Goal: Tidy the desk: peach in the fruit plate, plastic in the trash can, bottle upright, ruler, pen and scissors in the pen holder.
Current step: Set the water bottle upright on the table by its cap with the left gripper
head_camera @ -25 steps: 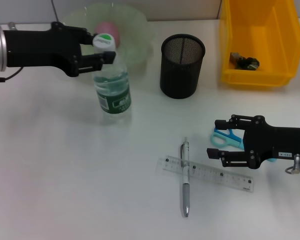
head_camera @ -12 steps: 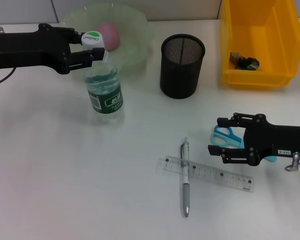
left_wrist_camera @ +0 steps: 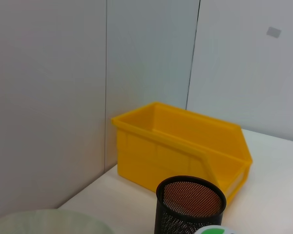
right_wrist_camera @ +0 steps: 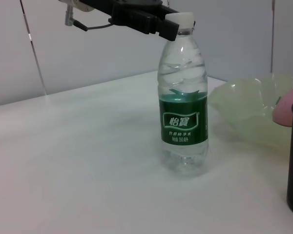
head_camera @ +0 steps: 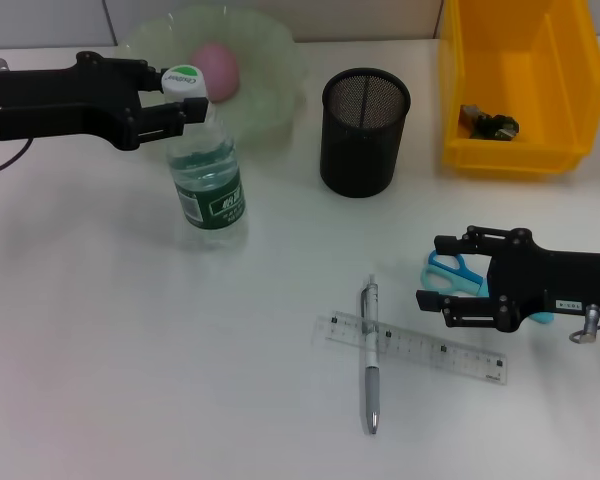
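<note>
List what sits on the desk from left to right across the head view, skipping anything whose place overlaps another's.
Bottle → pen holder → scissors → yellow trash can. The fruit plate, peach, pen and ruler overlap others in that order, so they are left out.

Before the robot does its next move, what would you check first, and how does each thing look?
1. Bottle standing upright: ok.
2. Left hand gripping the cap: ok, not yet released.
3. Peach in the fruit plate: ok.
4. Scissors, pen and ruler in the pen holder: not ok, all on the desk.
5. Right hand open by the scissors: ok.
</note>
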Robot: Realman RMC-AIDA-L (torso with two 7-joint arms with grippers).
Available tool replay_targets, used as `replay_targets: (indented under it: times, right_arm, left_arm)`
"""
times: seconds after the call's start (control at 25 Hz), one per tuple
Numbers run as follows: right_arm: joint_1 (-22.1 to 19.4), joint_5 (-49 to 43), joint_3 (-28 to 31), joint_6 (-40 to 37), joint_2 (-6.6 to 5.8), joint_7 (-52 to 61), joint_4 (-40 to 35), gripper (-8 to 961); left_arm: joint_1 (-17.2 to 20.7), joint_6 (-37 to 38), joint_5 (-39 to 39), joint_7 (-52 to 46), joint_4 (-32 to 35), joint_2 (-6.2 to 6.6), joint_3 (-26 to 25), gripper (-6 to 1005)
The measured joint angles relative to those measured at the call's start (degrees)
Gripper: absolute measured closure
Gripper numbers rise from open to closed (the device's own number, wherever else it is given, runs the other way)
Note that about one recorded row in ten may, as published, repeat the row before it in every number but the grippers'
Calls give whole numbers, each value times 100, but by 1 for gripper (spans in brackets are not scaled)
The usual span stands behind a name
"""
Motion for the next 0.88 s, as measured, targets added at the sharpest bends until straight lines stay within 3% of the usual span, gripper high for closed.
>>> replay_targets:
  times: [0.6, 0.88]
  right_arm:
    - [-4, 0, 0, -13, 0, -1, 0, 185]
    - [-3, 0, 0, -4, 0, -1, 0, 186]
  left_arm:
    - [23, -139, 0, 15, -1, 13, -9, 556]
    - [62, -178, 0, 7, 4, 94, -9, 555]
